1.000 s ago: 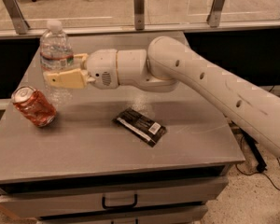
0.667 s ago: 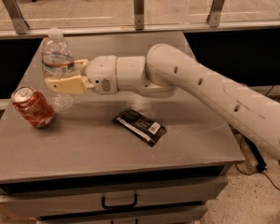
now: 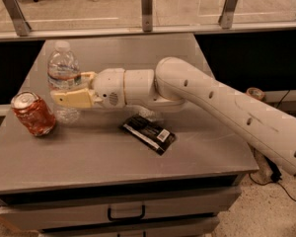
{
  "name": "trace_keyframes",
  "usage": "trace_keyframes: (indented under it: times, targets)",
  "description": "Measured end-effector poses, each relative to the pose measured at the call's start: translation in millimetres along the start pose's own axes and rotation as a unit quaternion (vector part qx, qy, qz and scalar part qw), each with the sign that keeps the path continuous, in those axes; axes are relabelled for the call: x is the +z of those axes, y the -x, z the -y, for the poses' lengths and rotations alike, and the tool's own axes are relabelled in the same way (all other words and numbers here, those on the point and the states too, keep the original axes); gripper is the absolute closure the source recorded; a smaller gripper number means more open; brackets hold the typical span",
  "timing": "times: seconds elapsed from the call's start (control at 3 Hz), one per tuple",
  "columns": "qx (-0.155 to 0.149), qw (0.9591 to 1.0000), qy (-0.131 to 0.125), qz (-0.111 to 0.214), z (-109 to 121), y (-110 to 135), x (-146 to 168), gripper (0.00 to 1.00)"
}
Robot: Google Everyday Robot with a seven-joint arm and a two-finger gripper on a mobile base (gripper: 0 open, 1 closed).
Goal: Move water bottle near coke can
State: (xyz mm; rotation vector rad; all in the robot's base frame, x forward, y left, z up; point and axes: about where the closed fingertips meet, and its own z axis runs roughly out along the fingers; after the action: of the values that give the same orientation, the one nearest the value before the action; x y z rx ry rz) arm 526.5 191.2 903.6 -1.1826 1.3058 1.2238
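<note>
Two tan fingers (image 3: 71,98) bracket the water bottle (image 3: 62,73) at its middle. The gripper (image 3: 65,89) is opening around it, one finger across the front and the other tucked behind, close to the left edge of the counter (image 3: 113,157), about midway between front and back. The bottle is upright, and the coke can (image 3: 33,113) sits just beside it, a touch nearer the front-left corner. Touching or a sliver apart, I can't say. By my read the carry is all but done and we're at the set-down, though whether the base is planted or a hair above the top is hard to tell. Next call: lower softly if needed, finish spreading the fingers, then back the wrist straight out toward the right edge without brushing that dented can. The bottle itself is clear ribbed plastic with a white cap and a narrow red-and-blue label band, roughly twice the can's height. The white arm (image 3: 227,102) stretches in from the right edge, passing over a flat black wrapper (image 3: 148,133) mid-counter.
</note>
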Motion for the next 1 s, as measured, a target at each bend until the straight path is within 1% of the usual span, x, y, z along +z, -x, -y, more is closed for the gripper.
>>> trace_keyframes:
  times: [0.67, 1.0]
  targets:
    - [-0.006, 0.9999, 0.011, -0.005, -1.4, -3.7, 2.0, 0.12]
    - [-0.011, 0.9997, 0.015, -0.016, -1.4, -3.3, 1.5, 0.0]
